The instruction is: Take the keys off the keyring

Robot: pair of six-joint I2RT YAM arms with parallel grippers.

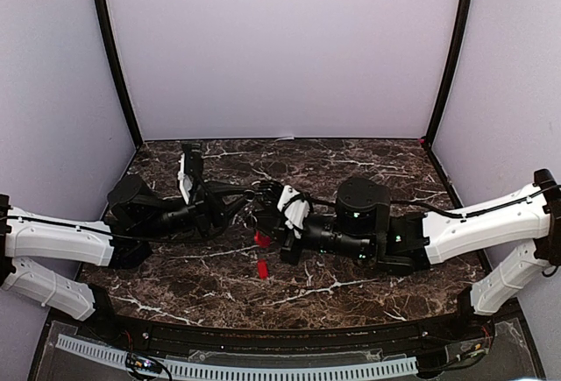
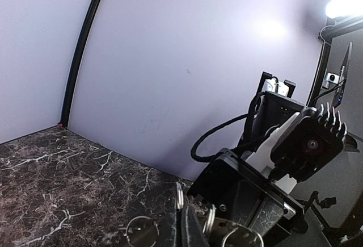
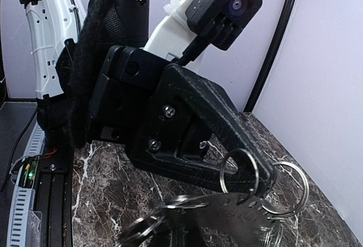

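Well, two arms meet in the middle of the dark stone table (image 1: 386, 158), one from 9 o'clock and one from 3 o'clock. The left gripper (image 1: 251, 197) has its fingers pressed tight together, and the right wrist view shows them (image 3: 258, 180) pinching a thin wire loop of the keyring (image 1: 260, 239). The ring's red part hangs just under the two claws. The right gripper (image 1: 273, 208) is squeezed together too (what it bites on, I cannot tell). A flat silvery piece (image 3: 227, 213) with more shiny loops on it sits low in that wrist view. The key (image 1: 262, 268), tiny with a red head, lies on the table at 6 o'clock from the ring, near it but not touching.
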